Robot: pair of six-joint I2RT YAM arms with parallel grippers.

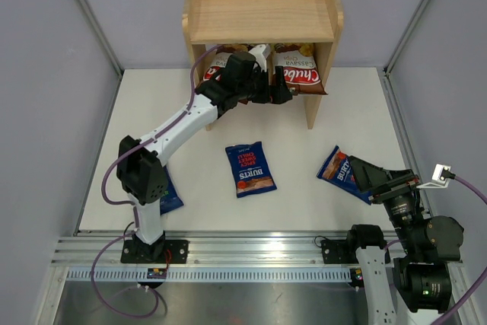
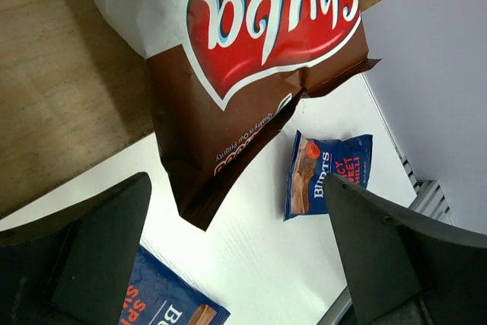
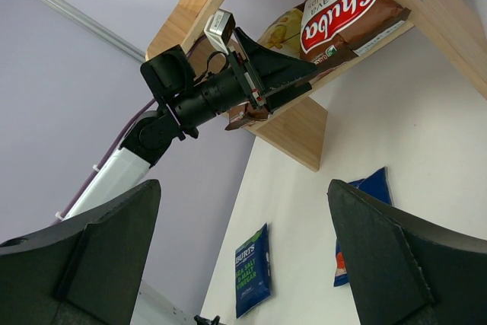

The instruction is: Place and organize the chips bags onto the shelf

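Two brown bags with a red "Chuba" logo lay in the lower tier of the wooden shelf point(image 1: 262, 34). The right Chuba bag point(image 1: 300, 74) also read "Cassava Chips", and the left Chuba bag point(image 1: 215, 74) was partly hidden by the arm. The left hand point(image 1: 272, 87) hung at that tier's front edge between them, fingers spread wide and holding nothing. Its wrist view showed a Chuba bag's brown corner overhanging the board just ahead. On the white surface point(image 1: 350, 112) lay three blue "BURTS" bags. The middle Burts bag point(image 1: 250, 169) read "SWEET CHILLI", and the left Burts bag point(image 1: 171, 197) lay behind the left arm's base. The right Burts bag point(image 1: 337, 165) lay well below the right hand point(image 1: 384, 176), which was also wide apart and held nothing.
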